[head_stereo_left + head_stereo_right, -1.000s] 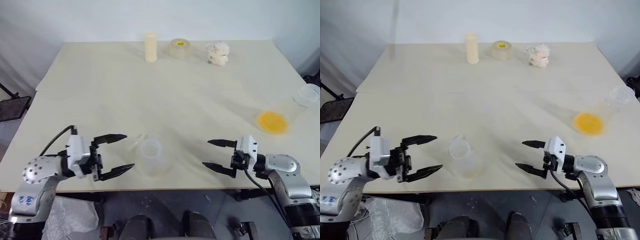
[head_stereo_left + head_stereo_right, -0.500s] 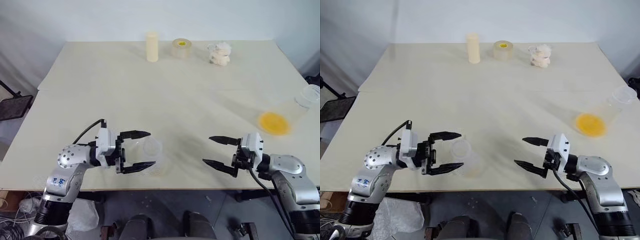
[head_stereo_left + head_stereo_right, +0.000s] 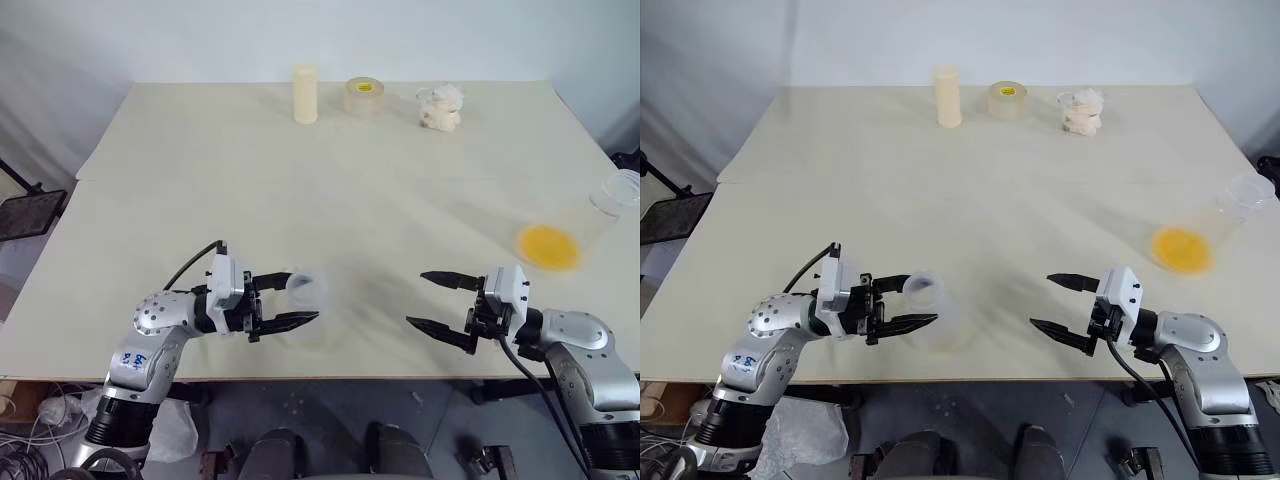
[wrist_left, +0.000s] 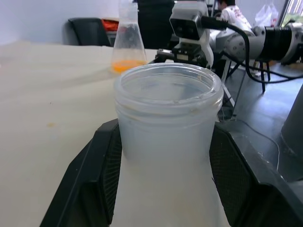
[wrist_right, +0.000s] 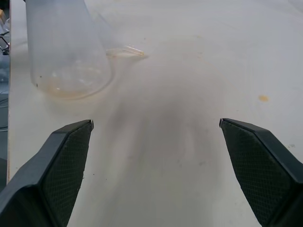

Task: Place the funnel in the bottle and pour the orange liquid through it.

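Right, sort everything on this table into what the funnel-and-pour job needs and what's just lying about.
Needed:
translucent whitish plastic bottle
small clear plastic funnel, lying beside the bottle
orange liquid, in the clear conical flask

Lying about, all along the far edge:
opaque cream cylinder
yellow-centred tape roll
crumpled white lump

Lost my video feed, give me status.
Left gripper closing round bottle. Right gripper open, empty. Funnel lying behind bottle. Nothing in the way.
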### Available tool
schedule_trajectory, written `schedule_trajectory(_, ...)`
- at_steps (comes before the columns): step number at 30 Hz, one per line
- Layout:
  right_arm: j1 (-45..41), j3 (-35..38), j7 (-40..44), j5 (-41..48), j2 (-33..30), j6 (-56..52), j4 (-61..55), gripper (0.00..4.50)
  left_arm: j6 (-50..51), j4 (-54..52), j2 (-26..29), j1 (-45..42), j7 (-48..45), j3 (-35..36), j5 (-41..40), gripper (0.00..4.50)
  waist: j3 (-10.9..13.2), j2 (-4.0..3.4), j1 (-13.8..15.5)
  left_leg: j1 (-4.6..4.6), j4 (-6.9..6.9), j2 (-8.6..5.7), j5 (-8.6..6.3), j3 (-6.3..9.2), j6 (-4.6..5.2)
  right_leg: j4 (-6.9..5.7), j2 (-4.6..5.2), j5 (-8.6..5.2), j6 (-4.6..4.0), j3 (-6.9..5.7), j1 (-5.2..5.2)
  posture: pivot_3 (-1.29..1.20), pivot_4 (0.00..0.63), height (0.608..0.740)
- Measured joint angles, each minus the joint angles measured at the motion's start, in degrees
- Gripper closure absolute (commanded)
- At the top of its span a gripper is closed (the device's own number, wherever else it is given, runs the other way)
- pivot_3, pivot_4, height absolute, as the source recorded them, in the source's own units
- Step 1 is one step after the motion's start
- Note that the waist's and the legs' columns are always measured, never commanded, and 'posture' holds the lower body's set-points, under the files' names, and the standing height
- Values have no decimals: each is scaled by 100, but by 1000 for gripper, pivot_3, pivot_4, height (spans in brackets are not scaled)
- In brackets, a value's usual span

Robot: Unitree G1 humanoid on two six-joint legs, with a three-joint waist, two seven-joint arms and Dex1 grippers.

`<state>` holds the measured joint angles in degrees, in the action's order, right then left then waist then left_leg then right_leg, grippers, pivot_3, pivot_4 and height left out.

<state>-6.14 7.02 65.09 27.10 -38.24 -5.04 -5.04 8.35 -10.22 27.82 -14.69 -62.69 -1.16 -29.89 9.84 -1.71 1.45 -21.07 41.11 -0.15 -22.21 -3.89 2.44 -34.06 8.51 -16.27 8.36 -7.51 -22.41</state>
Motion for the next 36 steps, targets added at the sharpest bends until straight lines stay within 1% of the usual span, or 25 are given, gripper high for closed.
schedule_trajectory(3,-7,3,-2,-1,0,3,0,0,0,13,-95,-164,33,-5,4,2161,0,0,-2,0,0,-1,0,-1,0,0,0,0,0,0,0,0,150,740)
schedule_trajectory(6,-18,13,-16,-6,0,15,3,0,1,161,-336,-395,237,-132,151,2161,0,1,10,0,2,-3,0,0,1,0,0,1,1,0,3,0,150,740)
schedule_trajectory(10,-22,26,-91,-11,3,49,4,0,35,506,-769,-861,785,-484,640,2161,5,9,14,-2,5,-6,1,2,1,1,0,2,4,-1,4,0,150,740)
schedule_trajectory(13,-7,46,-162,-12,4,93,5,0,9,811,-986,-1307,1095,-670,1029,2161,6,10,9,-2,4,-5,1,0,1,1,0,2,4,-4,3,0,150,740)
schedule_trajectory(15,-4,57,-179,-12,4,114,6,0,-39,883,-1055,-1418,1195,-676,1095,2161,7,11,0,-1,1,-4,1,0,1,1,0,2,4,-4,3,0,150,740)
schedule_trajectory(17,48,334,-215,35,-2,125,148,0,-118,1434,-1337,-1890,1470,-738,1382,2161,12,19,46,-14,12,-8,4,1,6,2,0,3,6,-9,4,0,150,740)
schedule_trajectory(20,37,698,-235,120,-50,154,352,0,-319,2008,-1564,-2435,1759,-843,1729,2161,14,23,102,-10,13,-11,5,-1,9,10,3,6,12,-4,9,0,150,740)
schedule_trajectory(27,86,923,-347,133,-53,183,402,0,-659,3165,-2119,-3055,2014,-903,2044,2161,17,28,118,-14,6,-10,5,-11,9,9,2,6,12,-10,0,0,150,740)
schedule_trajectory(33,383,928,-486,152,-50,146,107,0,-804,3741,-2262,-3215,2003,-872,2110,2161,17,29,120,-15,6,-9,5,-13,8,8,2,6,12,-10,-1,0,150,740)
schedule_trajectory(34,454,929,-538,170,-50,124,8,0,-844,3776,-2274,-3224,1997,-862,2112,1436,17,29,125,-14,6,-9,5,-12,9,8,2,6,12,-10,0,0,150,740)
schedule_trajectory(36,497,930,-605,194,-49,112,-117,0,-865,3802,-2278,-3225,1965,-860,2113,872,17,29,126,-14,8,-9,5,-8,8,9,2,6,12,-8,0,0,150,740)
